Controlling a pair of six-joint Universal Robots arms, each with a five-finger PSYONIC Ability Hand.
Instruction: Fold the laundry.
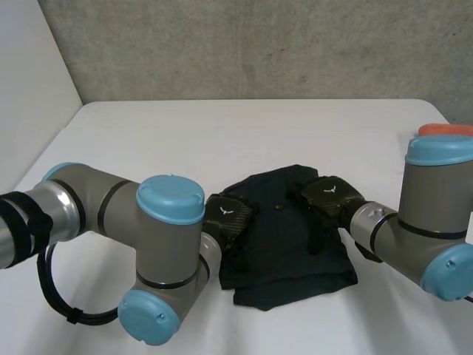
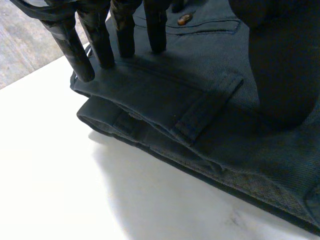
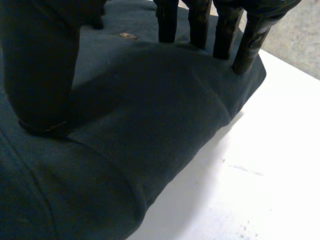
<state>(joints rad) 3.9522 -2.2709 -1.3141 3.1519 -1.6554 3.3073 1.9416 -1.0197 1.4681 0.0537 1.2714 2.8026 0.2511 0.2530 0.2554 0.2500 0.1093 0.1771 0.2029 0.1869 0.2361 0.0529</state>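
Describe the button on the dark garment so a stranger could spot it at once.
On the white table, a dark folded garment lies under the left hand and the right hand. Between the two hands, on top of the cloth, sits a small brown button, the only pale spot on the dark fabric.

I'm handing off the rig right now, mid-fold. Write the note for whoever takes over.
Left hand: open, straight fingers pressing the left edge of the garment.
Right hand: open, fingers flat on its right edge.
Garment: dark, mid-table, between the hands, button up.
Done: folded into layers.
Left: probably lift both hands off; perhaps one more fold.
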